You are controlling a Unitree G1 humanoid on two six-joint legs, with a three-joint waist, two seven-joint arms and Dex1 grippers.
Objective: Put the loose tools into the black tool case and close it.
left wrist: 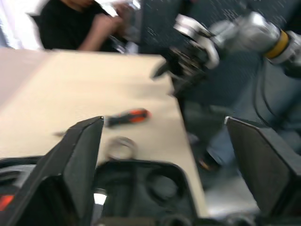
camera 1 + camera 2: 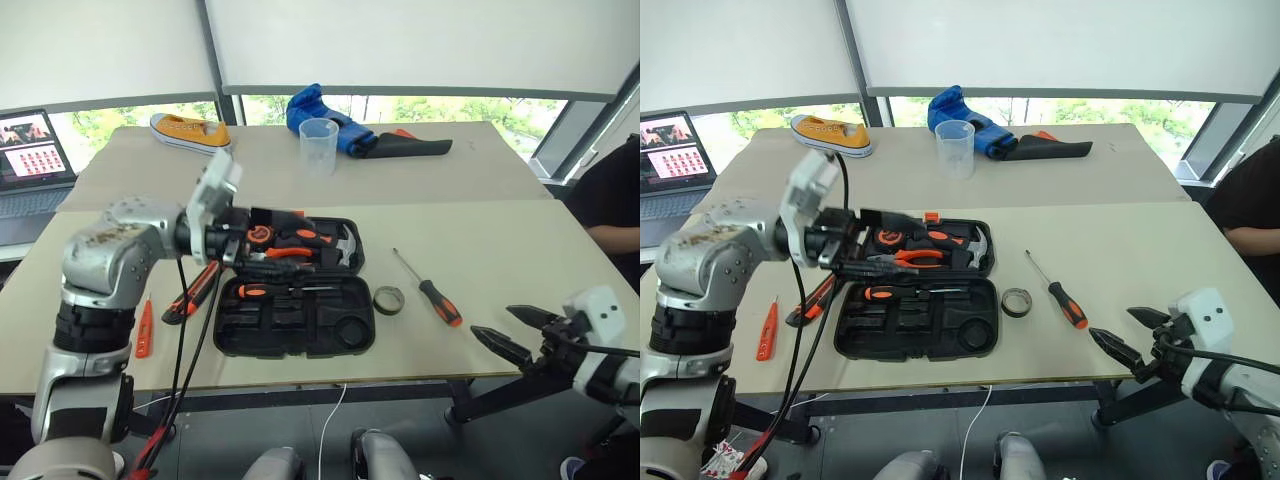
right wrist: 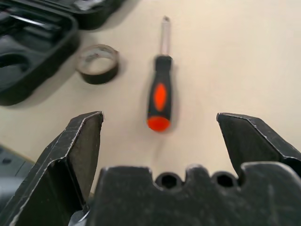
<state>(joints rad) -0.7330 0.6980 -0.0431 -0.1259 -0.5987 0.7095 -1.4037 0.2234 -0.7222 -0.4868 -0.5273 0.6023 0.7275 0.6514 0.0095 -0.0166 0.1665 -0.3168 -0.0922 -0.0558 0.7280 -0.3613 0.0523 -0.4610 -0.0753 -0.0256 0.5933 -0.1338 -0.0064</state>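
Observation:
The black tool case (image 2: 230,335) lies open mid-table, holding orange-handled pliers, a hammer, a tape measure and one screwdriver (image 2: 262,291) in its near half. My left gripper (image 2: 240,236) hovers over the case's far left corner, open and empty. A long screwdriver (image 2: 430,291) and the dark tape ring (image 2: 388,298) lie on the table right of the case. The utility knife (image 2: 190,296) and the slim orange tester (image 2: 144,330) lie left of it. My right gripper (image 2: 493,320) is open and empty by the table's front right edge, facing the long screwdriver (image 3: 160,94).
On the far table stand a clear plastic cup (image 2: 318,145), a yellow shoe (image 2: 190,130) and a blue glove (image 2: 318,112) on black cloth. A laptop (image 2: 30,150) sits far left. A person in black (image 2: 610,195) sits at the right edge. Cables hang by my left arm.

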